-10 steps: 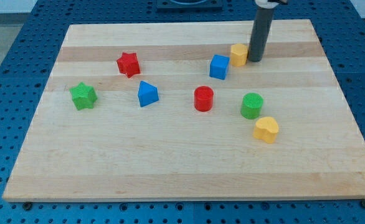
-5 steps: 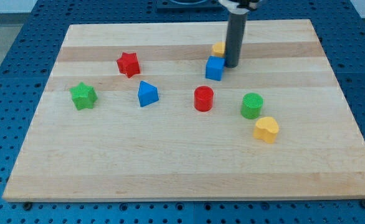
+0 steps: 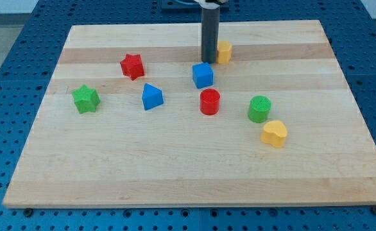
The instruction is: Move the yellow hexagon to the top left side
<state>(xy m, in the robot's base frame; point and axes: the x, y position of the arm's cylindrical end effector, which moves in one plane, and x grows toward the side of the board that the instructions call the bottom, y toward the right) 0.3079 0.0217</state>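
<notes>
Tip rod partly hides the yellow hexagon at its right.

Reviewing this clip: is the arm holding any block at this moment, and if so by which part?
Nothing is held: the arm ends in a bare rod. My tip rests on the board, just left of the yellow hexagon and above the blue cube; contact cannot be told.

red star toward board's top left, open wood around it
</notes>
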